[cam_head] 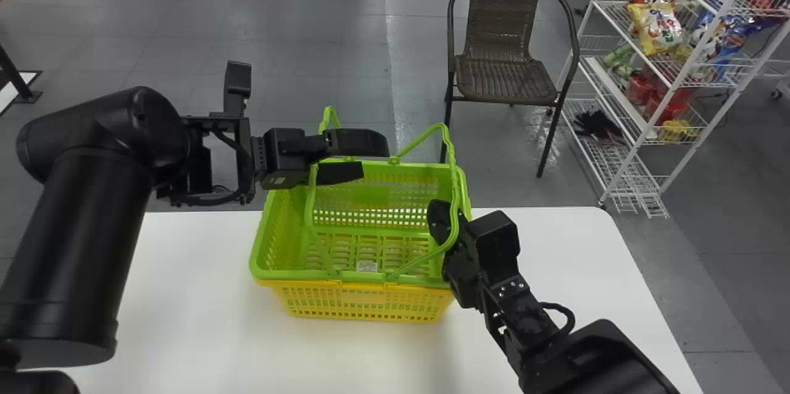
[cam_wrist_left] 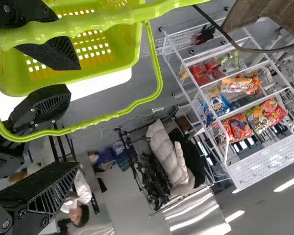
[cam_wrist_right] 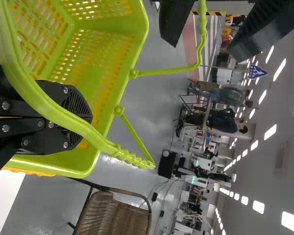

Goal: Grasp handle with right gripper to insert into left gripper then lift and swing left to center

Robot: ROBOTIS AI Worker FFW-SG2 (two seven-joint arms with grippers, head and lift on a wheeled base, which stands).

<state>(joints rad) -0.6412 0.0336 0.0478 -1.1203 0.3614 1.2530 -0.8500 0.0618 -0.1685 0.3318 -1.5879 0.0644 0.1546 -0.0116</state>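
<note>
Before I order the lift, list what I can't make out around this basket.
Stretch of left handle: behind left claw, head view.
Right side of basket: partly behind right claw, head view.
Anything on white label: too small, head view.
Rear of right arm: cut off by bottom edge, head view.

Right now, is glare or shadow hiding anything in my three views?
Head view: the white table is bright and nearly featureless, pale reflections lie on the grey floor, and the left arm is dark, with little surface detail; left wrist view: ceiling lights show as bright streaks; right wrist view: rows of those lights glare, but the basket reads clearly.
</note>
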